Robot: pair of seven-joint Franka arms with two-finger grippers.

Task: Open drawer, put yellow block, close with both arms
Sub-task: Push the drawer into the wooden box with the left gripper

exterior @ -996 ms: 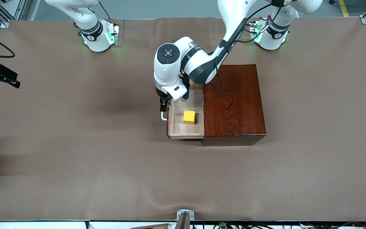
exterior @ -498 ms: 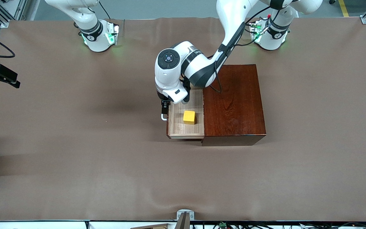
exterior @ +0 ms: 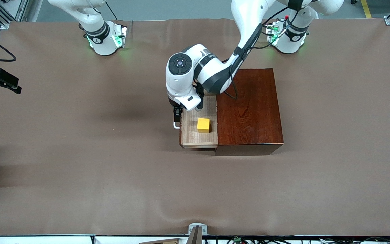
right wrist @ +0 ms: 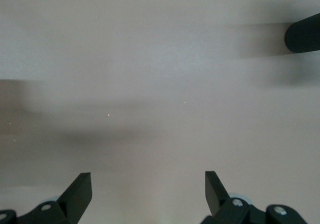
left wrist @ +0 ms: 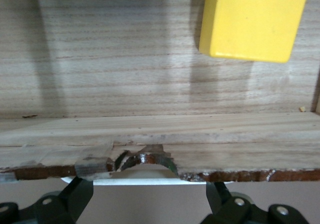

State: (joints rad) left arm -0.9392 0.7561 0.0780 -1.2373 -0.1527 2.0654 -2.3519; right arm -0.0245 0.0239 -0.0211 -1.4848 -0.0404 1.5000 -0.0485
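Although the yellow block [exterior: 203, 125] already lies loose on the pale floor of the open drawer [exterior: 190, 134], at about nine o'clock from the wooden box [exterior: 249, 108], it appears light, rigid and smooth. The drawer is best moved by its white handle [exterior: 175, 126]. The left gripper [exterior: 177, 117] straddles that handle, jaws apart. The right gripper [right wrist: 147, 196] waits over bare worktop [exterior: 80, 152], jaws apart.

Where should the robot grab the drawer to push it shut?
Best by the white loop handle on the drawer front, coming from above at the left arm's end. It sticks out, so fingers fit around it. The left hand is already there.
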